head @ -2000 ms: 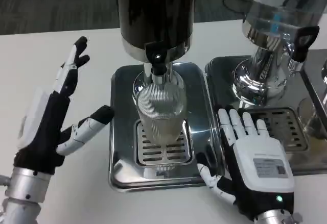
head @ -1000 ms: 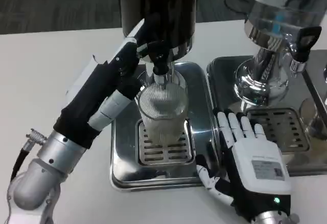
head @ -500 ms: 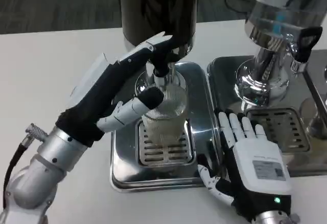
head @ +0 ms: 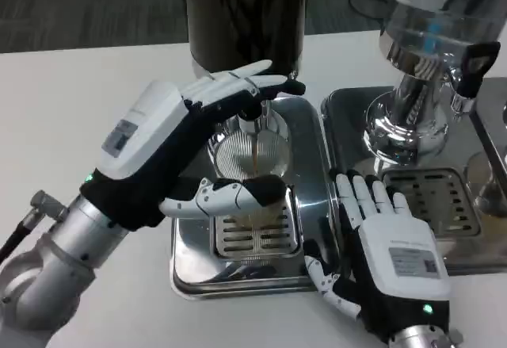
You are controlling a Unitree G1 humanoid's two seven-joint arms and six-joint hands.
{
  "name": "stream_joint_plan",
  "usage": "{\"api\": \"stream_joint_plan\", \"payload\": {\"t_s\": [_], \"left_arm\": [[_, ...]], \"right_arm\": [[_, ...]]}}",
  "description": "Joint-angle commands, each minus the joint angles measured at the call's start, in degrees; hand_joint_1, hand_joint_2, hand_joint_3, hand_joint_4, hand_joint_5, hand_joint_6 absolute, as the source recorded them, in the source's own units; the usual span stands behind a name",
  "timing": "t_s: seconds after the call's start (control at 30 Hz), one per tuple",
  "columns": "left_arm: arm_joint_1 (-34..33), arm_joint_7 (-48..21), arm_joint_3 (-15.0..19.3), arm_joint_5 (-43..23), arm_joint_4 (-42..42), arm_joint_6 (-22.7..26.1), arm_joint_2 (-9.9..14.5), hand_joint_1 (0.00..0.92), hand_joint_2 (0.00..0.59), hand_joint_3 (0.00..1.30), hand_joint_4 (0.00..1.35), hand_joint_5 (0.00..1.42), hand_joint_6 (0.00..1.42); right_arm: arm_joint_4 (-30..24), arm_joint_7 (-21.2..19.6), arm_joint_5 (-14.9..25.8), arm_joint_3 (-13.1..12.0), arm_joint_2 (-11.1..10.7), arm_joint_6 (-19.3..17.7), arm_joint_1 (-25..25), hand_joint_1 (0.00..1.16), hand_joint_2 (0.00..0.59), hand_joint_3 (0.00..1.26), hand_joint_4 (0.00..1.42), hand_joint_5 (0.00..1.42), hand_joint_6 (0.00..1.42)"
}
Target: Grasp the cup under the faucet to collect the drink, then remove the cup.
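A ribbed clear glass cup (head: 238, 156) stands on the grille of a steel drip tray (head: 307, 154), under the black faucet (head: 255, 118) of a dark drink dispenser (head: 245, 15). A thin brown stream (head: 254, 162) runs from the faucet into the cup. My left hand (head: 166, 154) reaches over from the left. Its fingers (head: 238, 86) lie stretched across the faucet's top, and its thumb (head: 238, 196) crosses the cup's front low down. My right hand (head: 388, 253) lies flat, fingers spread, on the tray's right rim, apart from the cup.
A second, silver dispenser (head: 424, 55) with a black tap lever (head: 474, 63) stands on its own drip tray (head: 432, 193) at the right. White table (head: 71, 126) stretches to the left and front.
My left hand swung in from the left, rose over the faucet and turned palm down onto it; the thumb came across the cup's front. A brown stream now flows. The right hand stayed put.
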Motion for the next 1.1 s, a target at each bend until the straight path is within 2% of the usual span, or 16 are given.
{"api": "stream_joint_plan", "payload": {"t_s": [0.03, 0.2, 0.27, 0.3, 0.37, 0.4, 0.47, 0.57, 0.67, 0.83, 0.97, 1.1], "left_arm": [[1.7, 0.5, -2.3, 4.4, -2.0, -1.2, 1.5, 0.0, 0.129, 0.31, 0.17, 0.35, 0.23], [2.2, 2.0, -3.5, 5.8, -3.1, -0.8, 2.1, 0.0, 0.13, 0.31, 0.17, 0.35, 0.23], [2.1, 2.2, -4.2, 6.4, -3.4, -0.4, 2.3, 0.0, 0.131, 0.31, 0.16, 0.35, 0.23], [2.1, 2.3, -4.6, 6.6, -3.6, -0.3, 2.4, 0.0, 0.131, 0.31, 0.16, 0.35, 0.23], [1.9, 2.7, -5.1, 6.5, -3.7, 0.1, 2.5, 0.0, 0.13, 0.31, 0.16, 0.35, 0.23], [1.9, 2.9, -5.3, 6.4, -3.6, 0.2, 2.5, 0.0, 0.129, 0.31, 0.16, 0.35, 0.23], [1.9, 3.5, -5.5, 6.5, -3.5, 0.3, 2.6, 0.0, 0.128, 0.31, 0.16, 0.35, 0.23], [2.0, 4.3, -5.5, 6.5, -3.5, 0.4, 2.8, 0.0, 0.129, 0.31, 0.16, 0.34, 0.23], [2.1, 4.7, -5.4, 6.3, -3.6, 0.7, 2.9, 0.0, 0.131, 0.31, 0.16, 0.34, 0.23], [2.4, 5.4, -4.8, 6.2, -4.0, 1.0, 3.3, 0.0, 0.141, 0.32, 0.16, 0.34, 0.24], [2.7, 5.8, -4.6, 6.0, -4.3, 1.4, 3.3, 0.0, 0.157, 0.33, 0.16, 0.36, 0.24], [2.8, 6.1, -4.5, 6.1, -4.5, 1.6, 3.4, 0.0, 0.162, 0.33, 0.17, 0.36, 0.24]], "right_arm": [[-0.8, -0.2, 2.6, -1.4, 0.2, -1.2, 0.3, 0.3, 0.388, 0.0, 0.0, 0.0, 0.03], [-1.1, 0.2, 9.2, -3.7, -0.5, -6.4, 0.0, 0.29, 0.352, 0.0, 0.0, 0.0, 0.03], [-0.7, 1.4, 11.0, -4.5, -0.5, -7.1, -0.6, 0.32, 0.33, 0.0, 0.0, 0.0, 0.03], [-0.6, 2.5, 13.4, -5.3, -0.6, -8.6, -0.8, 0.34, 0.305, 0.0, 0.0, 0.0, 0.03], [-0.3, 5.7, 20.9, -7.9, -0.2, -12.5, -1.4, 0.38, 0.264, 0.0, 0.0, 0.0, 0.06], [-0.4, 6.5, 21.9, -8.2, -0.5, -13.3, -2.0, 0.39, 0.237, 0.0, 0.0, 0.0, 0.06], [-0.8, 8.1, 21.7, -8.2, -1.3, -13.5, -3.1, 0.41, 0.202, 0.0, 0.0, 0.0, 0.05], [0.6, 13.1, 24.9, -9.3, -1.3, -12.3, -5.9, 0.42, 0.183, 0.0, 0.0, 0.0, 0.01], [0.9, 15.2, 23.5, -9.7, -2.3, -10.6, -8.7, 0.42, 0.181, 0.0, 0.0, 0.0, 0.0], [2.7, 19.6, 27.3, -10.9, -2.1, -10.9, -12.0, 0.4, 0.181, 0.0, 0.0, 0.0, 0.0], [3.9, 25.0, 30.5, -11.4, -2.8, -10.5, -14.8, 0.4, 0.187, 0.0, 0.0, 0.0, 0.0], [4.0, 25.0, 31.2, -12.0, -2.3, -11.4, -15.4, 0.4, 0.194, 0.0, 0.0, 0.0, 0.0]]}}
